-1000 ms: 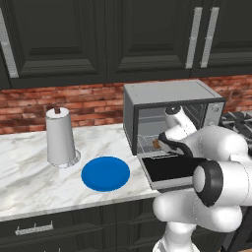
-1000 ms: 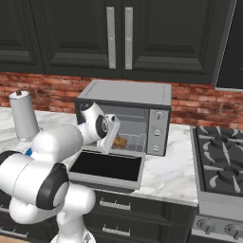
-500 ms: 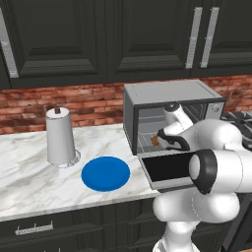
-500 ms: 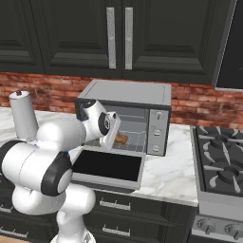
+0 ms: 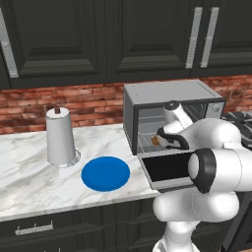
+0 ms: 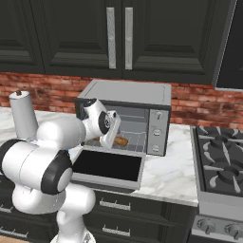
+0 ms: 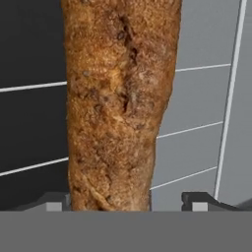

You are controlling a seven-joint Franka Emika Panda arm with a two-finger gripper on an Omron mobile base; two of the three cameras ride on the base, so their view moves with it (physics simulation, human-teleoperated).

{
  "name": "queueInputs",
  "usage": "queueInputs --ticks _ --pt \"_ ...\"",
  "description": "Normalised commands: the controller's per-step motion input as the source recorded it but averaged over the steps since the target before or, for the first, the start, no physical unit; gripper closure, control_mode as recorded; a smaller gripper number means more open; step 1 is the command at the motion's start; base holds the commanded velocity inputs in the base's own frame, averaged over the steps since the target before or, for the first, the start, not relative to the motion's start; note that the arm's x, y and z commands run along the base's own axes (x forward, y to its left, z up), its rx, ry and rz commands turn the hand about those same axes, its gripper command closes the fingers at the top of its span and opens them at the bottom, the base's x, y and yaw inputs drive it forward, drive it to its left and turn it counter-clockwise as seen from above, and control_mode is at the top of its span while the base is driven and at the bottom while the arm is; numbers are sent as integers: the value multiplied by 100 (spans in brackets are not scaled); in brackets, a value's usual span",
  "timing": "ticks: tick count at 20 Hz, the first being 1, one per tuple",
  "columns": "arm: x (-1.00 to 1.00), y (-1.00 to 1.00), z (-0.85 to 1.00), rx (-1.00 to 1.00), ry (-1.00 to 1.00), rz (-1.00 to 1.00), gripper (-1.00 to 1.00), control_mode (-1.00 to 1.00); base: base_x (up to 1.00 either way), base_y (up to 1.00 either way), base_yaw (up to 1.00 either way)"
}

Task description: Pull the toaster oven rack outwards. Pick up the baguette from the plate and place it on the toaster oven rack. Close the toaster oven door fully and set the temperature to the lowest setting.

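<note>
Since a moment ago the gripper [image 7: 125,202] has spread its jaws, freeing the baguette [image 7: 120,103], which lies between them on the toaster oven rack [image 7: 197,128]. Rack in, bread placed and blue plate [image 5: 105,173] bare; the toaster oven door [image 6: 108,166] hangs open, and closing it and setting the temperature remain.

I can't read any text, label, brand or number from here; the toaster oven [image 6: 128,111] has small round knobs on its right-hand panel, but any markings around them are too small for me to make out
</note>
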Motion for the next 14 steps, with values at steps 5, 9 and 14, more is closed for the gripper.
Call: queueInputs --ticks 5,9,14 --pt "-17 0 42 2 -1 0 -100 -100 0 0 0" --pt "-43 0 60 6 -1 1 -100 -100 0 0 0" --pt "-52 0 39 6 2 0 -100 -100 0 0 0"
